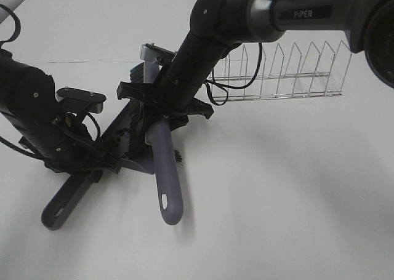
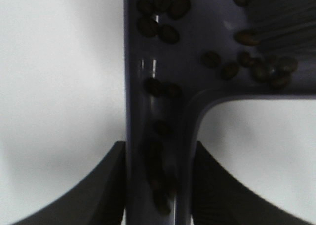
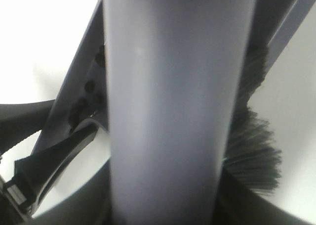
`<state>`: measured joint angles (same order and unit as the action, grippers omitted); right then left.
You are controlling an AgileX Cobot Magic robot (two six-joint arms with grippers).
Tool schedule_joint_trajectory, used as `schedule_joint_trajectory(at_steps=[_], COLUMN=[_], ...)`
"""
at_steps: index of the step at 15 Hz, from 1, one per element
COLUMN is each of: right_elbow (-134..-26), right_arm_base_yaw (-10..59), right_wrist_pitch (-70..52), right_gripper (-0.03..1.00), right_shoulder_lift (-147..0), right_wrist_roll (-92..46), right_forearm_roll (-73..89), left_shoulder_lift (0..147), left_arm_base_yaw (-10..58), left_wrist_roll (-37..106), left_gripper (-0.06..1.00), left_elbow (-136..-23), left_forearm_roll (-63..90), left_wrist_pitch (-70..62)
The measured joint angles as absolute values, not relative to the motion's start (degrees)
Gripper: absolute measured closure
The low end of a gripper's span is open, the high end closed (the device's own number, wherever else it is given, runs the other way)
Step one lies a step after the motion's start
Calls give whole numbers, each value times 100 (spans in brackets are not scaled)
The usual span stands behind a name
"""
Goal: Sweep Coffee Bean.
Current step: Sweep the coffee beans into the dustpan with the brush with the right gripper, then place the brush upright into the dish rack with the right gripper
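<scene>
Coffee beans (image 2: 170,34) lie just beyond the left claw (image 2: 159,148) pinching the dustpan (image 2: 197,27); right claw (image 1: 163,101) pinches the brush (image 1: 167,169); arm (image 1: 301,13) reads "PiPER".

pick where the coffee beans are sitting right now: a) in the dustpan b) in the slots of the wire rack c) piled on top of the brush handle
a: the left wrist view shows the coffee beans lying on the floor of the dustpan and down its handle channel, next to the bristles of the brush.
</scene>
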<state>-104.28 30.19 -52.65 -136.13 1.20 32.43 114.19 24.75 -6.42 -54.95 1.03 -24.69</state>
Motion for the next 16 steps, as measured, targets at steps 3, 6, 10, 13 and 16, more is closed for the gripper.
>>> schedule_joint_trajectory(at_steps=[3, 6, 10, 13, 16], right_elbow=[-10428, -10428, -10428, -10428, -10405], right_arm_base_yaw=[3019, 3019, 3014, 2807, 2263], right_wrist_pitch=[-5271, -5329, -5460, -6108, -6973], right_gripper=[67, 67, 67, 67, 67], right_shoulder_lift=[-13281, -13178, -12811, -12576, -12359], right_wrist_roll=[69, 69, 69, 189, 269], right_forearm_roll=[2951, 2510, 2103, 1696, 1083], left_shoulder_lift=[11425, 11425, 11425, 11425, 11425], left_arm_base_yaw=[2475, 2475, 2475, 2475, 2475], left_wrist_roll=[-619, -619, -619, -596, -596], left_gripper=[64, 64, 64, 64, 64], left_elbow=[-5495, -5495, -5495, -5495, -5495], left_forearm_roll=[103, 115, 115, 126, 143], left_wrist_pitch=[-2464, -2464, -2464, -2464, -2469])
